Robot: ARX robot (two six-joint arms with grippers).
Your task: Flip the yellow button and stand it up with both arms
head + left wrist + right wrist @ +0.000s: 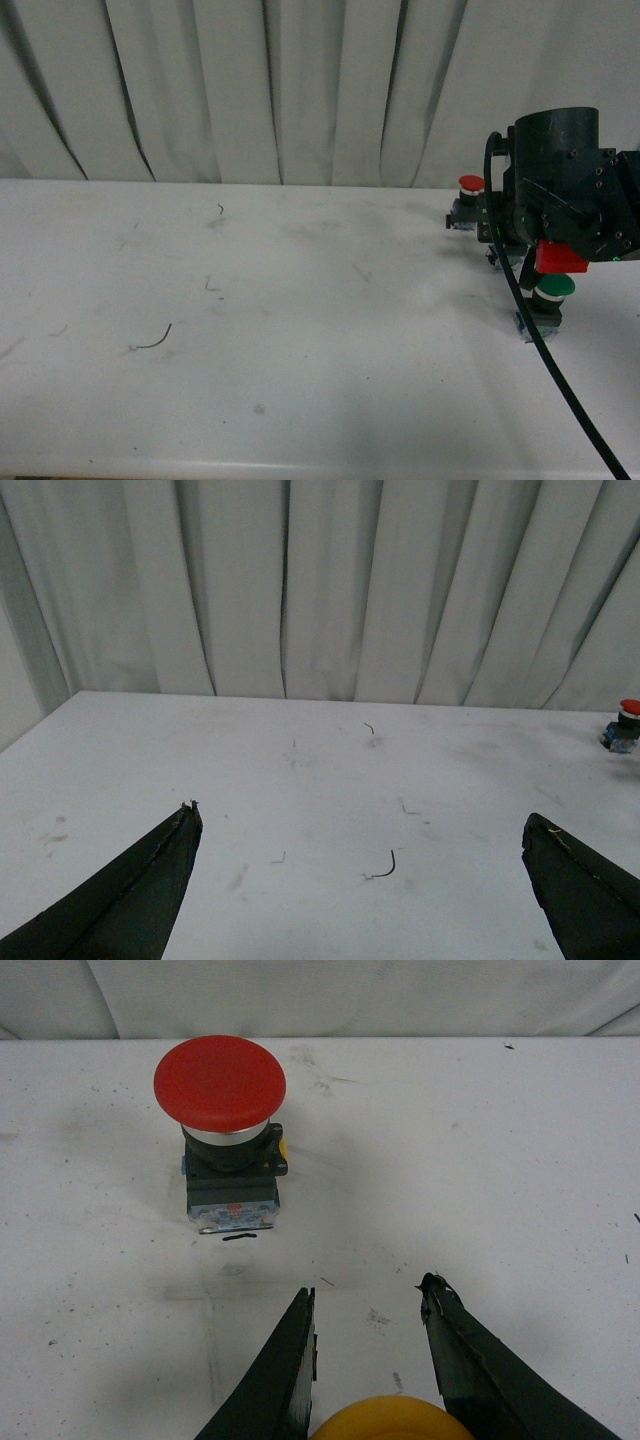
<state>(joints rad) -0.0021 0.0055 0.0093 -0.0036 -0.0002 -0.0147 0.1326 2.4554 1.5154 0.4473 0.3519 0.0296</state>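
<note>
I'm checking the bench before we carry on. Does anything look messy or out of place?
Only some litter. A thin, dark, curled scrap lies on the table left of centre, a smaller bit lies farther back, and there are grey smudges around them. The red button stands upright and looks undamaged.

No legible text or labels anywhere.

At the tabletop's (250, 350) right, the first button (392, 1421) sits between the right hand's (370, 1295) fingers. The second button (222, 1125) stands beyond it. The third button (551, 291) stands nearer the robot than the second.
</note>
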